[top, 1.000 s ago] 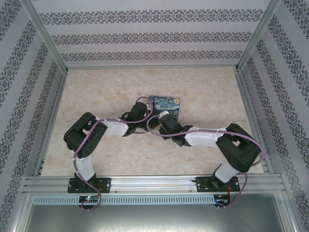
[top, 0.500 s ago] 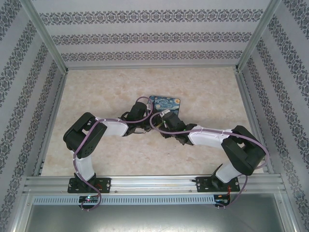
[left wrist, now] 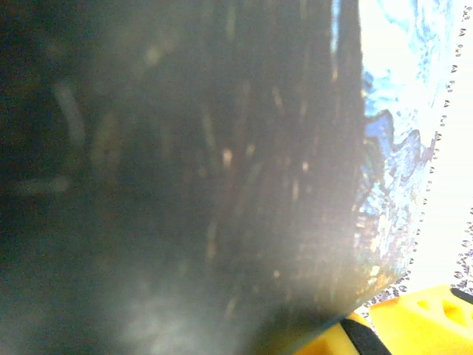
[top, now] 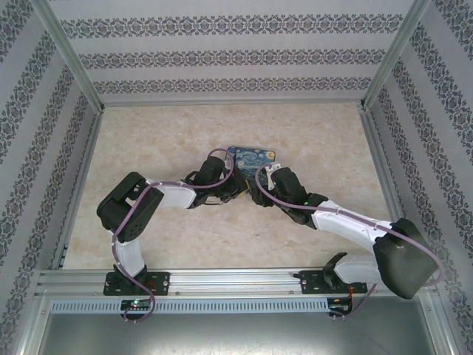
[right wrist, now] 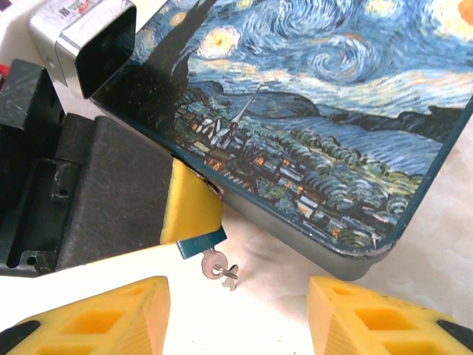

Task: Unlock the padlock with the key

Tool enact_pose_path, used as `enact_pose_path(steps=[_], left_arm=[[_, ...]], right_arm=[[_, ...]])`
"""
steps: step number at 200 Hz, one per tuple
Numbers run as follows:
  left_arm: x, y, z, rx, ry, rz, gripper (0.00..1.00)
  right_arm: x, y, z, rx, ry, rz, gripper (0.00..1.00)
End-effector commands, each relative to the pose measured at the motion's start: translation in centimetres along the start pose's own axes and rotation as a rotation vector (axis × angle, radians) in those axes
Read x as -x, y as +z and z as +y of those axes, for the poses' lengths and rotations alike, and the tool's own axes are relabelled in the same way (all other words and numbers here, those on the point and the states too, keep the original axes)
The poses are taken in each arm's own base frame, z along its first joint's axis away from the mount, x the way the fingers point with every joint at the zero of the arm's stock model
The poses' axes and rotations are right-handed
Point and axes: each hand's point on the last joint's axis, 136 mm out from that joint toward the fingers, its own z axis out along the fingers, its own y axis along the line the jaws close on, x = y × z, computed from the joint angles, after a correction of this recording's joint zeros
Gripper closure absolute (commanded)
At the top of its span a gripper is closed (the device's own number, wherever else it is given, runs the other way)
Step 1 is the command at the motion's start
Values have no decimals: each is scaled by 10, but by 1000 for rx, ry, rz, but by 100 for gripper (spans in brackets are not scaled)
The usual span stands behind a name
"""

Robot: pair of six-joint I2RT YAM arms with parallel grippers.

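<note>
The left gripper (right wrist: 196,222) is seen clamped shut on the blue padlock (right wrist: 199,242), just beside the starry-night tin (right wrist: 318,126) at its seven o'clock. The key (right wrist: 220,266) is lodged at the padlock's five o'clock. The right gripper (right wrist: 236,307) is shown partly open and empty at six o'clock.

Top view looks down from behind the arms (top: 170,196); both wrist views press close to the tin (right wrist: 310,133)
</note>
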Motion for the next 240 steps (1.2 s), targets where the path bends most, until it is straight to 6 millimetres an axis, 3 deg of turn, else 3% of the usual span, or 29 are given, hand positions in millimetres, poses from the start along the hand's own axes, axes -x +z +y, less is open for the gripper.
enact_pose_path(steps=[1,84,171,240], left_arm=[[-4,-3,-4,13,-4,29,100],[-4,-5,-13,0,-9,40,100],[-6,-6,-10,7,-13,42,100],[-7,-6,-9,8,-11,44,100]], right_arm=[[-12,2,0,15,33,38,50],[-34,32,5,-66,-125,125,54],[-17,56,5,-146,-210,99,61],[-7,59,11,-118,-187,61,94]])
